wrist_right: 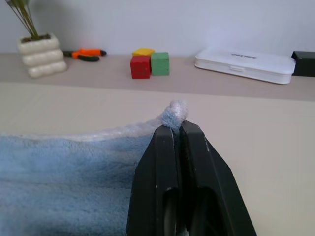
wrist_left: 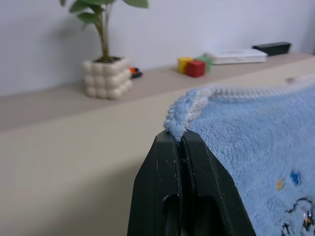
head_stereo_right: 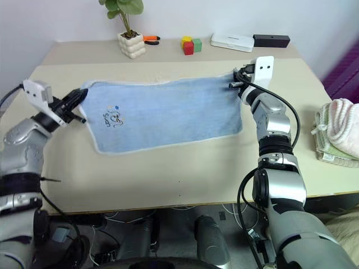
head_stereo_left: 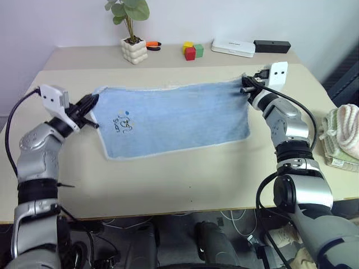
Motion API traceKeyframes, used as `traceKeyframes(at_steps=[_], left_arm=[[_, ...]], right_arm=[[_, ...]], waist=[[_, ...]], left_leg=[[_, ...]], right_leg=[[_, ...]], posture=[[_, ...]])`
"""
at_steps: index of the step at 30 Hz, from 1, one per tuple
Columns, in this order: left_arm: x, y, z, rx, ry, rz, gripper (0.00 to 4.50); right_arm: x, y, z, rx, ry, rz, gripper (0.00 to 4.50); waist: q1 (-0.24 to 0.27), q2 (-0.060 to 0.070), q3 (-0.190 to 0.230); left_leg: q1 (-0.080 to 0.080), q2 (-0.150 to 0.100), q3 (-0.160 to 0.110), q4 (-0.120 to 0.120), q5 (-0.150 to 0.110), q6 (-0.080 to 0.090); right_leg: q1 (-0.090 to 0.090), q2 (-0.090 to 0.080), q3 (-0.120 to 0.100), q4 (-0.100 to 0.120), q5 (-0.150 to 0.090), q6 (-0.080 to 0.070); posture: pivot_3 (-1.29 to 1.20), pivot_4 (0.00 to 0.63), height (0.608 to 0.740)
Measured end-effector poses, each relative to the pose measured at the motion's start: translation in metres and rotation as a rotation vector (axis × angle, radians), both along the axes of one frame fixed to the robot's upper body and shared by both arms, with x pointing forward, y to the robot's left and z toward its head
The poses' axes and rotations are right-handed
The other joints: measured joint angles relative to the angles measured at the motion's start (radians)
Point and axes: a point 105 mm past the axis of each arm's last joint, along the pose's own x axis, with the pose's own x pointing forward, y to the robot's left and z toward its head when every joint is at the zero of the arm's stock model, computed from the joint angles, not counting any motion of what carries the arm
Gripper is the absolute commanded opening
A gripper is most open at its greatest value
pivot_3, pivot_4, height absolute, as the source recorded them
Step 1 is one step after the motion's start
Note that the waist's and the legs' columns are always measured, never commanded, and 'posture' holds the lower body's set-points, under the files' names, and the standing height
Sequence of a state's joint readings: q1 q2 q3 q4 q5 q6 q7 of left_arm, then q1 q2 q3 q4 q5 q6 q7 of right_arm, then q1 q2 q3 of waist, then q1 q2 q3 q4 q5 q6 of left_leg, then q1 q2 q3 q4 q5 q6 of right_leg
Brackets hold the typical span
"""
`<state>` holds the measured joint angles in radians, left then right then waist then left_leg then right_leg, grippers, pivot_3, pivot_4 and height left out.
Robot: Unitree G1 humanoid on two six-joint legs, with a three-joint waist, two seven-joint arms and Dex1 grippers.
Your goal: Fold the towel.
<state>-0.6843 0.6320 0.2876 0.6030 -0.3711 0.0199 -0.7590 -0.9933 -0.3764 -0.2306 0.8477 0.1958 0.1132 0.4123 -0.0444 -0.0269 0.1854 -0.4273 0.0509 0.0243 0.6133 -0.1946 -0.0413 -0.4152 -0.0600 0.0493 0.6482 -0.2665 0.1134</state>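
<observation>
The light blue towel (head_stereo_left: 174, 117) hangs stretched between my two grippers above the beige table (head_stereo_left: 168, 179), its lower edge resting on the tabletop. A small dark printed mark (head_stereo_left: 122, 122) sits near its left end. My left gripper (head_stereo_left: 91, 102) is shut on the towel's upper left corner (wrist_left: 181, 115). At the other end, my right gripper (head_stereo_left: 245, 85) is shut on the upper right corner (wrist_right: 174, 114). In both wrist views the whitish hem pokes out between the closed black fingers (wrist_left: 170, 167).
A potted plant (head_stereo_left: 133, 39) in a white bubbled pot, orange-handled pliers (head_stereo_left: 152, 45), coloured blocks (head_stereo_left: 192, 50), a flat white box (head_stereo_left: 233, 47) and a black box (head_stereo_left: 272, 46) line the back ledge. A folded cream and green towel stack (head_stereo_left: 342, 137) lies at the table's right edge.
</observation>
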Motion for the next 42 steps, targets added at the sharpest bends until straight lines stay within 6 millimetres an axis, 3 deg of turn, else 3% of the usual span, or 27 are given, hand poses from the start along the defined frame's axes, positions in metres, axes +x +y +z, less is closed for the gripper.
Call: traceKeyframes(at_steps=[4, 7, 11, 13, 16, 18, 22, 24, 27, 32, 36, 42], left_arm=[[0.034, -0.008, 0.041, 0.005, -0.088, 0.060, 0.00], [0.046, -0.013, 0.072, 0.016, -0.165, 0.114, 0.00], [0.037, -0.014, 0.116, 0.062, -0.306, 0.100, 0.00], [0.029, -0.004, 0.123, 0.087, -0.335, 0.087, 0.00], [0.017, 0.010, 0.104, 0.138, -0.317, 0.054, 0.00], [0.011, 0.016, 0.074, 0.137, -0.258, 0.001, 0.00], [-0.018, 0.021, 0.012, 0.171, -0.146, -0.145, 0.00], [-0.031, 0.016, -0.008, 0.160, -0.099, -0.223, 0.00], [-0.053, 0.007, -0.018, 0.160, -0.089, -0.317, 0.00], [-0.077, 0.004, -0.019, 0.130, -0.083, -0.385, 0.00], [-0.100, 0.016, -0.034, 0.105, -0.015, -0.368, 0.00], [-0.122, 0.035, -0.045, 0.064, 0.050, -0.333, 0.00]], right_arm=[[0.016, 0.031, 0.028, 0.003, -0.057, 0.004, 0.03], [0.020, 0.036, 0.061, -0.011, -0.150, -0.043, 0.03], [0.014, 0.030, 0.099, 0.001, -0.305, -0.062, 0.03], [0.009, 0.019, 0.105, 0.023, -0.347, -0.068, 0.03], [-0.001, 0.010, 0.096, -0.001, -0.397, -0.020, 0.03], [-0.012, 0.010, 0.071, -0.014, -0.375, 0.073, 0.03], [-0.043, 0.013, 0.001, -0.082, -0.218, 0.239, 0.03], [-0.059, 0.016, -0.022, -0.130, -0.139, 0.306, 0.03], [-0.087, 0.023, -0.022, -0.201, -0.116, 0.433, 0.03], [-0.120, 0.025, 0.001, -0.267, -0.119, 0.574, 0.03], [-0.151, 0.013, -0.017, -0.312, 0.011, 0.667, 0.03], [-0.168, -0.004, -0.026, -0.341, 0.089, 0.673, 0.03]], waist=[[-0.001, 0.000, 0.001], [0.000, -0.001, 0.001], [-0.001, -0.001, 0.001], [-0.003, 0.000, 0.001], [-0.004, 0.000, 0.001], [-0.002, 0.000, 0.001], [0.000, 0.000, 0.001], [0.004, 0.001, 0.001], [0.004, 0.001, 0.001], [0.004, 0.000, 0.000], [0.006, 0.000, 0.000], [0.008, 0.000, 0.000]], left_leg=[[-0.002, 0.000, 0.000, -0.001, 0.000, 0.000], [-0.010, 0.000, 0.000, -0.001, 0.000, 0.000], [-0.017, 0.000, 0.000, -0.001, 0.000, 0.000], [-0.017, 0.000, 0.001, -0.002, 0.000, 0.000], [-0.014, 0.000, 0.001, -0.001, 0.000, 0.000], [-0.014, 0.000, 0.001, 0.001, 0.001, -0.001], [-0.015, 0.000, 0.001, 0.002, 0.001, -0.001], [-0.016, 0.000, 0.000, 0.004, 0.001, -0.001], [-0.015, 0.000, 0.000, 0.004, 0.001, -0.001], [-0.013, 0.001, 0.000, 0.004, 0.001, -0.001], [-0.012, 0.000, 0.000, 0.004, 0.001, -0.001], [-0.012, 0.001, 0.000, 0.006, 0.001, -0.001]], right_leg=[[-0.002, 0.000, 0.000, -0.001, 0.000, 0.001], [-0.011, 0.000, 0.000, -0.001, 0.000, 0.001], [-0.016, 0.000, 0.000, 0.000, 0.000, 0.002], [-0.016, -0.001, 0.000, -0.001, 0.000, 0.002], [-0.015, 0.000, 0.000, 0.000, 0.000, 0.002], [-0.014, 0.000, 0.000, 0.002, 0.000, 0.002], [-0.014, -0.001, 0.000, 0.002, 0.000, 0.002], [-0.014, -0.001, 0.000, 0.002, 0.001, 0.002], [-0.013, -0.002, 0.000, 0.003, 0.001, 0.002], [-0.012, -0.001, 0.000, 0.003, 0.001, 0.002], [-0.011, -0.001, 0.000, 0.001, 0.001, 0.002], [-0.010, -0.001, 0.000, 0.001, 0.000, 0.000]], posture=[[0.00, 0.150, 0.740], [0.00, 0.150, 0.740], [0.00, 0.150, 0.740], [0.00, 0.150, 0.740], [0.00, 0.150, 0.740], [0.00, 0.150, 0.740], [0.00, 0.150, 0.740], [0.00, 0.150, 0.740], [0.00, 0.150, 0.740], [0.00, 0.150, 0.740], [0.00, 0.150, 0.740], [0.00, 0.150, 0.740]])
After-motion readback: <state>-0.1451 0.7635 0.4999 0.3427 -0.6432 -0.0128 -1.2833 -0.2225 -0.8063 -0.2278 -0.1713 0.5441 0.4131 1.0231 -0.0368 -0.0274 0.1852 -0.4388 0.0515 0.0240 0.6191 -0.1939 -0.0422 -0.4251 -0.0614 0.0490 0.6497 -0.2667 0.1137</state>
